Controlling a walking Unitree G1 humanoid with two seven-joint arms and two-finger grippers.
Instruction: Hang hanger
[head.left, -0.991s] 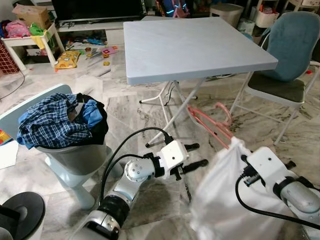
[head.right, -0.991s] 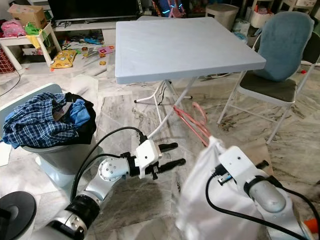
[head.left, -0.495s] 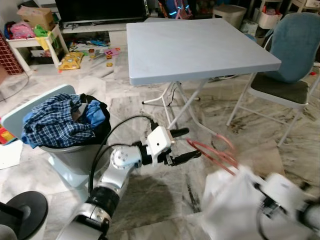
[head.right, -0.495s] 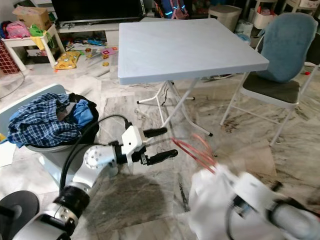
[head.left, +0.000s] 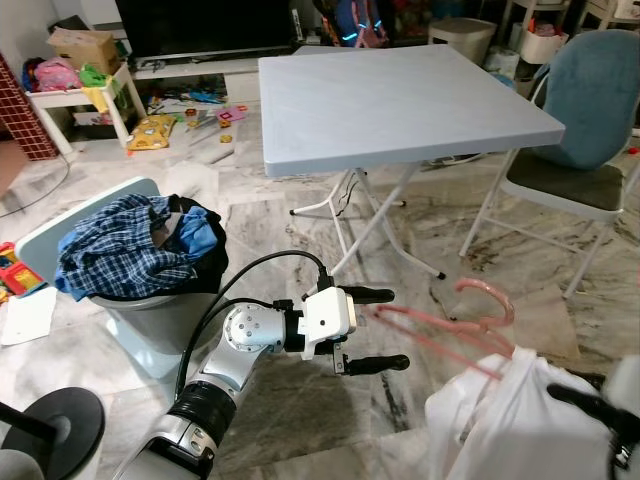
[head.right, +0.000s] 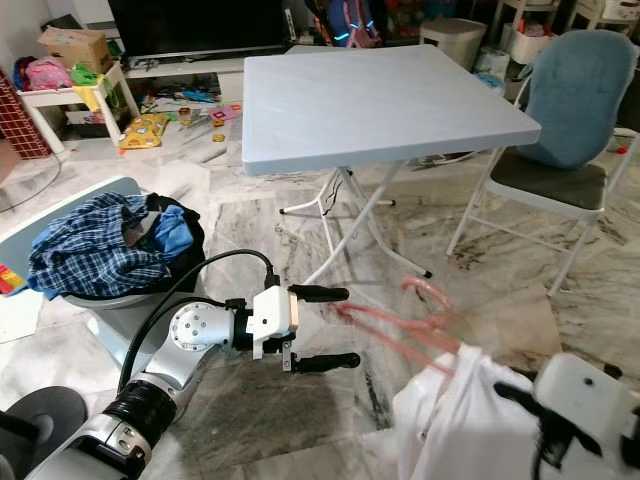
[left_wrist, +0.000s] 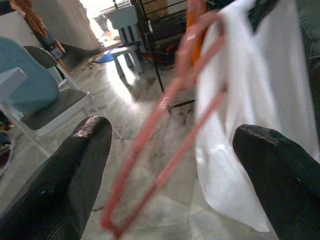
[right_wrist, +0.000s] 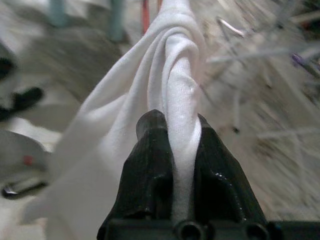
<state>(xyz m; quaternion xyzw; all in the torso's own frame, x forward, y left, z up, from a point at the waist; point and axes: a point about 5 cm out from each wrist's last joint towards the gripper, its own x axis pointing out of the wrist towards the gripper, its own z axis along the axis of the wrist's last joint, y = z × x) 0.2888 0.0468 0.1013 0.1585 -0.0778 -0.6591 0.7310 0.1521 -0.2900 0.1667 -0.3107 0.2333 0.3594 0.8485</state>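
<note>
Left gripper (head.left: 372, 330) held out over the marble floor (head.left: 300, 400), fingers spread wide, pink hanger (head.left: 440, 325) end just between the tips; contact cannot be told. Hanger runs from there into a white garment (head.left: 510, 420) low at the right. Right gripper (right_wrist: 172, 150) pinched shut on a fold of that white garment. Grey bin (head.left: 150, 310) at left, stuffed with a blue plaid shirt (head.left: 120, 262) and dark clothes. Folding table (head.left: 400, 95) behind, blue chair (head.left: 580, 110) at its right edge.
</note>
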